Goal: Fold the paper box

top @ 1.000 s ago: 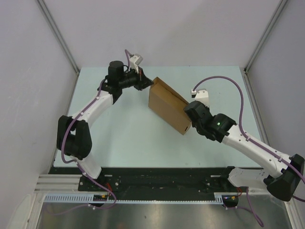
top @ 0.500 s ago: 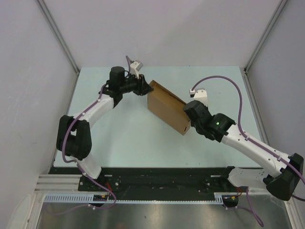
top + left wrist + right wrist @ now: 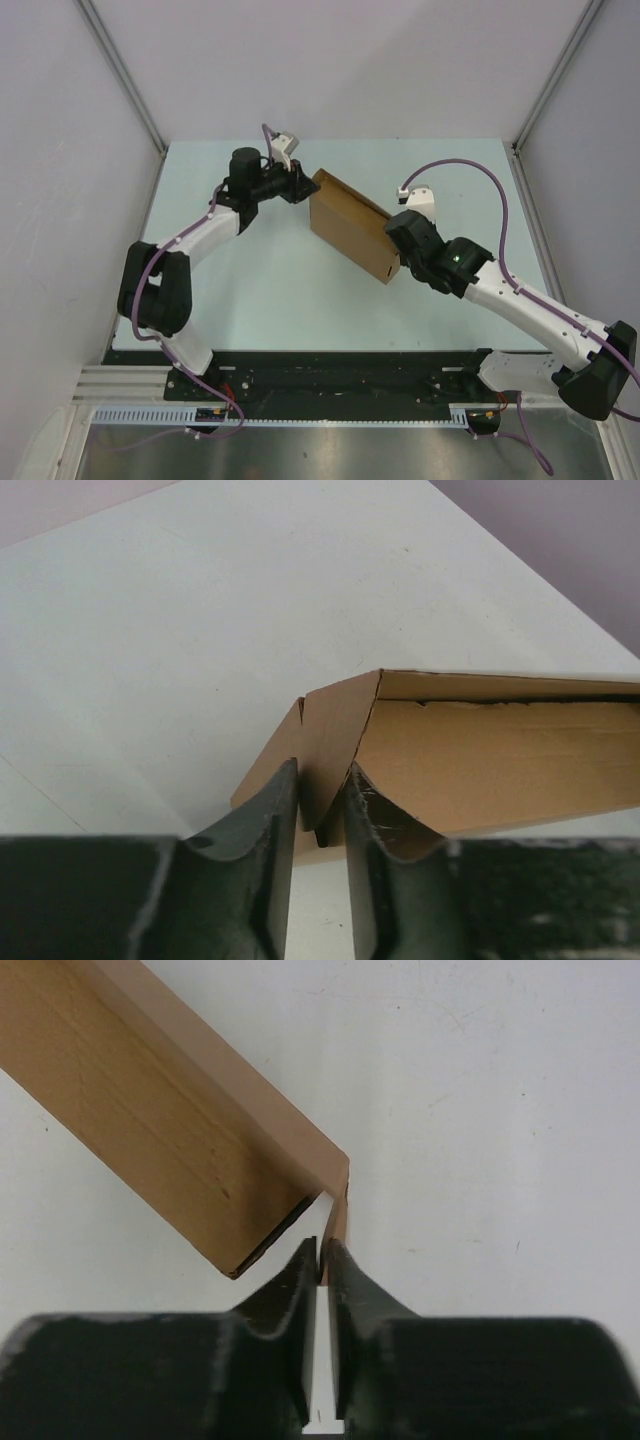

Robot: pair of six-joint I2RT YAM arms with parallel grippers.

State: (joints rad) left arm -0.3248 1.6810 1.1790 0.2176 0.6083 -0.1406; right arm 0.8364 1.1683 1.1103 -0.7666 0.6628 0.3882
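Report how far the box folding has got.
Done: the box already has its shallow rectangular shape. In hand: the left gripper pinches one corner flap, and the right gripper pinches the flap at the opposite corner. Left: both flaps stick out and probably need tucking in.

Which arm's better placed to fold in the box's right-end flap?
Probably right: the right gripper is shut on that flap of the paper box, while the left gripper pinches the opposite, far-left corner.
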